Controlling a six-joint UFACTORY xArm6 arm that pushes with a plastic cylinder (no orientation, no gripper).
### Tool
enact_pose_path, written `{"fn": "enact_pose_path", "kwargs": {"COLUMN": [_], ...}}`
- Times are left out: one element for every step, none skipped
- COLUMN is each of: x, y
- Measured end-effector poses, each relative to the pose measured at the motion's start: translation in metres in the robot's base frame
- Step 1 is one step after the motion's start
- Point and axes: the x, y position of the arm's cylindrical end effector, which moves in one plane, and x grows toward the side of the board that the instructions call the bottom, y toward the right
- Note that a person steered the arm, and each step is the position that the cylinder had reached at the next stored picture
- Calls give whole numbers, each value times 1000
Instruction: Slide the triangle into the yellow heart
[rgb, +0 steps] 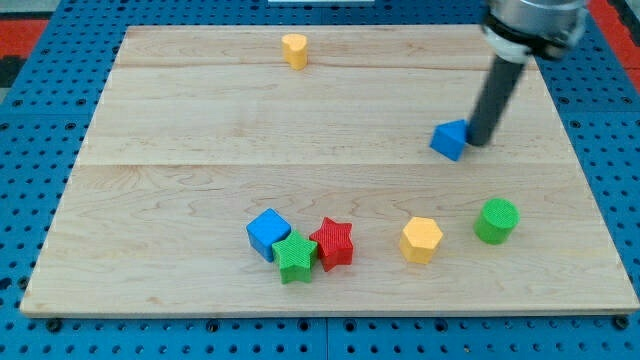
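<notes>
A blue triangle (450, 139) lies on the wooden board at the view's right, about mid-height. A yellow heart (294, 49) stands near the view's top, left of centre, far from the triangle. My dark rod comes down from the view's top right, and my tip (479, 139) rests on the board right beside the triangle's right side, touching it or nearly so.
Along the view's bottom stand a blue cube (267, 233), a green star (295, 257), a red star (333, 243), a yellow hexagon (421, 239) and a green cylinder (496, 220). The board (200, 120) lies on a blue pegboard surface.
</notes>
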Motion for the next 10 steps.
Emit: {"fn": "enact_pose_path", "kwargs": {"x": [-37,-9,-1,35,3,0,41,28,1,-55], "y": [-70,-17,32,14,-66,-112,-112,-157,-156,-179]}}
